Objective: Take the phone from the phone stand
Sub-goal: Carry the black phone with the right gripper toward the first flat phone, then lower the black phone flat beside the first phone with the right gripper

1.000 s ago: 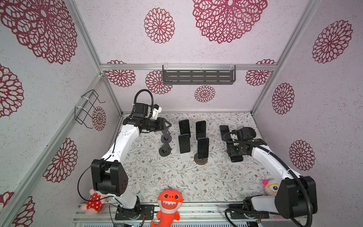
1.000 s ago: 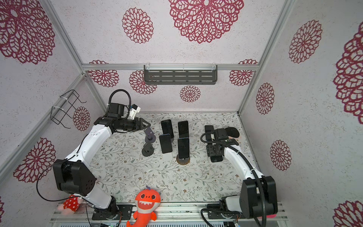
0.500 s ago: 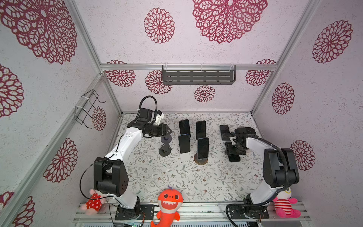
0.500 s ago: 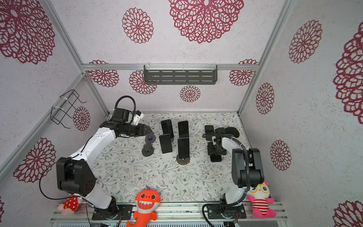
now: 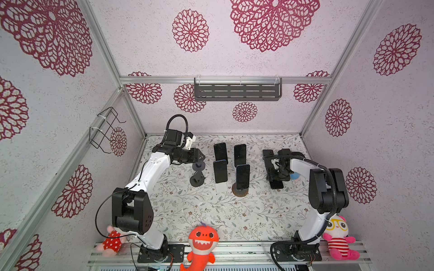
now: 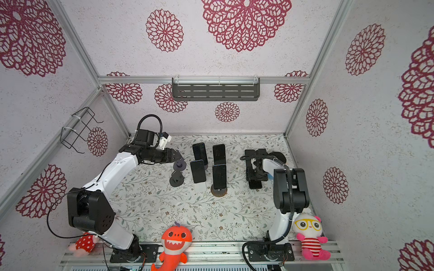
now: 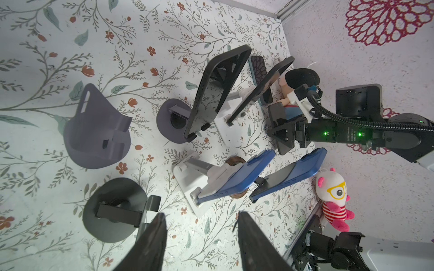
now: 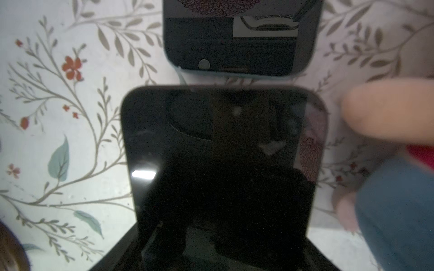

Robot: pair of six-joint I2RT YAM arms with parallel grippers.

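Note:
My right gripper (image 5: 278,174) is shut on a black phone (image 8: 223,145), held low over the table at the right, clear of every stand; in the left wrist view that phone (image 7: 279,117) sits in the jaws. Four more phones lean on stands mid-table: two in back (image 5: 220,151) (image 5: 240,154), two in front (image 5: 220,171) (image 5: 242,176). My left gripper (image 7: 199,234) is open and holds nothing, beside an unloaded purple phone stand (image 5: 199,167) and above a black phone stand (image 5: 196,180).
Another phone (image 8: 239,40) lies flat on the table just beyond the held one. A doll (image 7: 301,78) with black hair lies at the far right. Plush toys (image 5: 203,241) (image 5: 338,237) sit along the front rail.
The right arm's elbow has swung up and inward while its gripper lowered the phone toward the table. The left gripper has come down a little beside the purple stand.

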